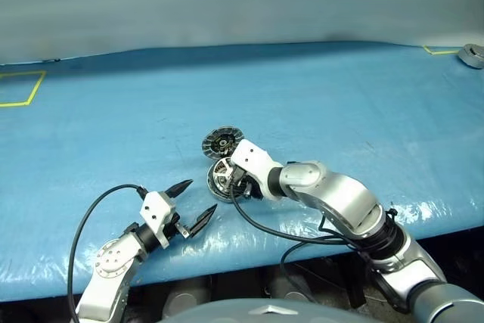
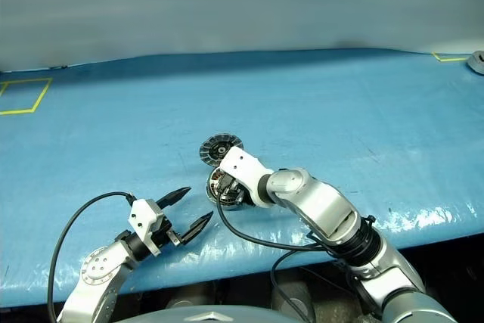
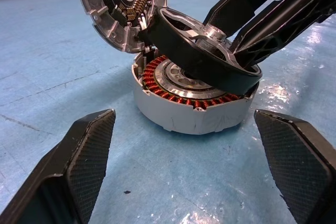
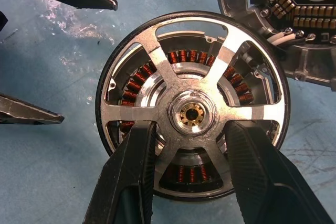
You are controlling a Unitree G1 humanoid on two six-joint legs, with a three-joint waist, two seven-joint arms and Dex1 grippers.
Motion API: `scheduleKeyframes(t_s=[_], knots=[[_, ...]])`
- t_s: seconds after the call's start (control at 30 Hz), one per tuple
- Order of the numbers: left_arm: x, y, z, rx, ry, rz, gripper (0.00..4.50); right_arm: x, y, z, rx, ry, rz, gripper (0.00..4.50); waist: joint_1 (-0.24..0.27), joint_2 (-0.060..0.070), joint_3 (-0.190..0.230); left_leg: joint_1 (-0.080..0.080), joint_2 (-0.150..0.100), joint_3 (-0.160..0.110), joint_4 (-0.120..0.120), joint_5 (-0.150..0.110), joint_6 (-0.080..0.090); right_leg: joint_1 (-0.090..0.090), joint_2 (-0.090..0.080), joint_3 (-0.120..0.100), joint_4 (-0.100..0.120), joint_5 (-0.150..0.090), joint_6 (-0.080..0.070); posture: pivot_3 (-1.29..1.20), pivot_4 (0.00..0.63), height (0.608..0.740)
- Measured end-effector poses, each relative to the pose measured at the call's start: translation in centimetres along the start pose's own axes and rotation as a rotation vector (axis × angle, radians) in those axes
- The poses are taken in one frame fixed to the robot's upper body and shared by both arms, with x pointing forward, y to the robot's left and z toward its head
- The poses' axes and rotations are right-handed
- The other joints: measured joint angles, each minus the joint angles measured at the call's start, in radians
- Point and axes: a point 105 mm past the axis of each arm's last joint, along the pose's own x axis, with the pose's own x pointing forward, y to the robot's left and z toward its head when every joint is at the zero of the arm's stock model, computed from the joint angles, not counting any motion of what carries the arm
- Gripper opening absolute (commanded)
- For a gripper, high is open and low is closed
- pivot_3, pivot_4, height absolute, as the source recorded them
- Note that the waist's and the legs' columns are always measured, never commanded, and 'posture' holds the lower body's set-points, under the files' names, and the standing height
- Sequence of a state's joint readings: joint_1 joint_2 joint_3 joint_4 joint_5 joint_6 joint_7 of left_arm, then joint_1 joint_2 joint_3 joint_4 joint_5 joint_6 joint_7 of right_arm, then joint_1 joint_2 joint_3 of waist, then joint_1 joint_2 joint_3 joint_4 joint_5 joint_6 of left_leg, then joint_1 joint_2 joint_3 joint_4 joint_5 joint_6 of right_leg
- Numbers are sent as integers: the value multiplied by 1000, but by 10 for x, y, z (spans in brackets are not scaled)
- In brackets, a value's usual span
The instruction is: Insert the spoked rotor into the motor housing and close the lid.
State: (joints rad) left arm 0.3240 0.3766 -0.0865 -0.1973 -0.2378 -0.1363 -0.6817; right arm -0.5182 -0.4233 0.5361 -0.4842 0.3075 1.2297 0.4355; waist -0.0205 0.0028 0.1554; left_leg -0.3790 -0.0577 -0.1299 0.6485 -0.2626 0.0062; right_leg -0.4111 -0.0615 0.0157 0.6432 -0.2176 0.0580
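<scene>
The motor housing [image 3: 184, 116], a silver-grey cup with copper windings, stands on the blue mat near the table's front edge. Its hinged lid [image 3: 113, 3] stands open behind it, inner face showing. My right gripper [image 4: 189, 129] is part open over the spoked rotor [image 4: 157, 64], one finger on each side of its silver hub. The rotor [image 3: 205, 69] is tilted just above the housing, its low edge near the rim and its high edge by the lid. My left gripper [image 1: 200, 196] is open and empty, a little to the left of the housing and pointing at it.
The blue mat [image 1: 318, 104] covers the table. Yellow tape marks [image 1: 19, 88] lie at the far left and the far right corner, where a small grey object [image 1: 472, 55] also sits. The table's front edge runs just below both grippers.
</scene>
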Motion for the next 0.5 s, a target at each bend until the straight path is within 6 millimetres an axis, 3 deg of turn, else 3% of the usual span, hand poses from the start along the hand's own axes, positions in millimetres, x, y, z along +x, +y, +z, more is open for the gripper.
scheduleKeyframes(t_s=[0.23, 0.43, 0.5], knots=[[-1, 0, -1, -3, 2, 0, 4500, 1, 0, -1, 4, 8, -1, 3843, 0, 0, 0, 0, 0, 0, 0, 0, 0, 0, 0, 0, 0, 0, 0, 0, 150, 740], [-1, -1, -1, -4, 4, 1, 4500, -7, -2, 4, 15, -9, -13, 3843, 0, 0, 0, 0, 0, 0, 0, 0, 0, 0, 0, 0, 0, 0, 0, 0, 150, 740], [-1, -1, -2, -6, 6, 3, 4500, -15, -5, 11, 24, -46, -29, 3455, 0, 0, 0, 0, 0, 0, 0, 0, 0, 0, 0, 0, 0, 0, 0, 0, 150, 740]])
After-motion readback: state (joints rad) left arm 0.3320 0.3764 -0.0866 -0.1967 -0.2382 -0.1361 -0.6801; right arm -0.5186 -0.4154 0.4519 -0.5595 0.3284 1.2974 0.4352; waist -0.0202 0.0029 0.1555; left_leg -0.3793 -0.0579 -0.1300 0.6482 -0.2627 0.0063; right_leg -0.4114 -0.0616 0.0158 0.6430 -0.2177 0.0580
